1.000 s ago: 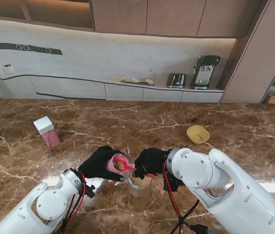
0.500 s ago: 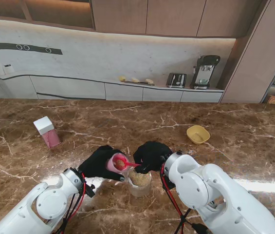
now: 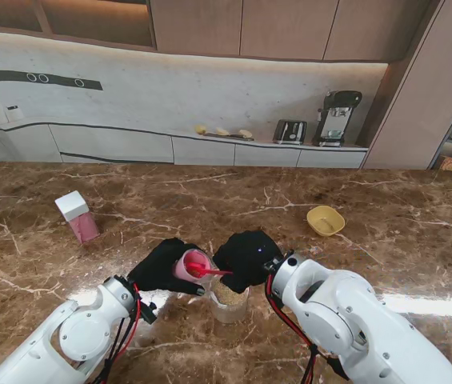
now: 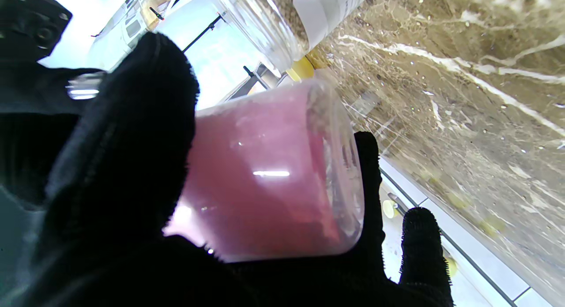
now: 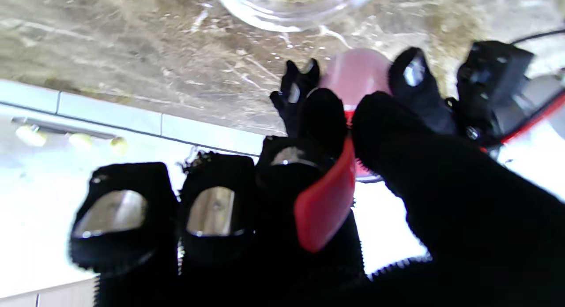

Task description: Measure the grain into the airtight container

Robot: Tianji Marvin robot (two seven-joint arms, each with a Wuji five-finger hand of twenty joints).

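My tabletop point(image 3: 354, 200) looks like polished brown marble with pale veins, glossy enough to throw back the light strips. Both my left hand point(image 3: 162, 268) and right hand point(image 3: 246, 260) wear black knitted cloth, matt and fuzzy at the edges; on the right wrist view the fingers point(image 5: 110, 214) show shiny metal plates at their tips. The pink cup point(image 4: 269, 174) is translucent smooth plastic with a gloss highlight. The red scoop point(image 5: 324, 201) is opaque plastic, satin. The clear jar point(image 3: 230, 302) looks glassy, with a white paper label point(image 4: 326, 9).
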